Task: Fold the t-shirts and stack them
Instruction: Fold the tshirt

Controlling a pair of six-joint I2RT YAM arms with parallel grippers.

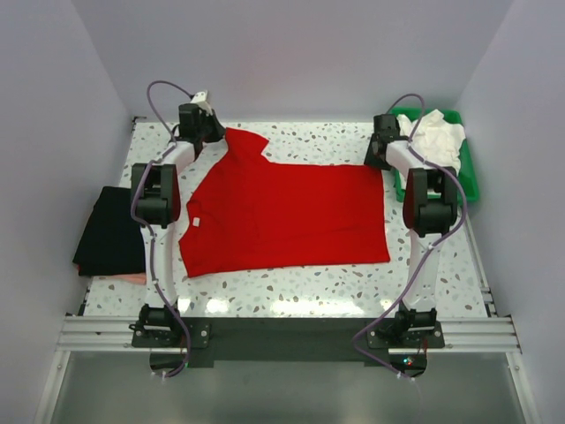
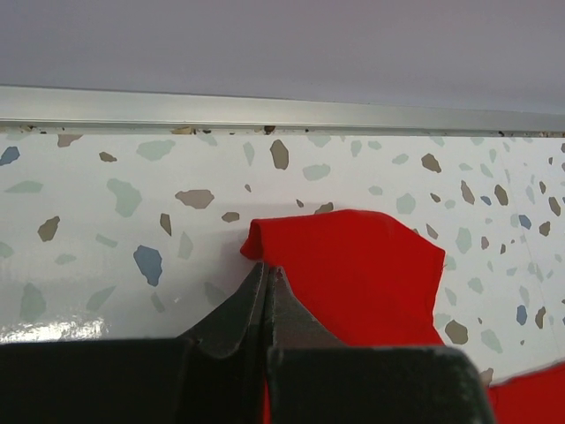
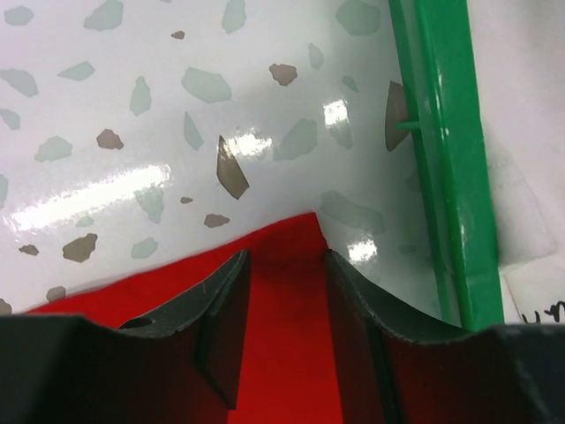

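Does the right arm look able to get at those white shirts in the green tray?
Probably yes: the right gripper hovers open beside the green tray, and the white shirts lie uncovered in it.

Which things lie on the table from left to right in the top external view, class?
black t-shirt → red t-shirt → green tray holding white t-shirts

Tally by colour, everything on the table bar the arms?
red shirt: 1
black shirt, folded: 1
white heap, shirts in it uncountable: 1
green tray: 1
pink sliver under the black shirt: 1
Total: 5
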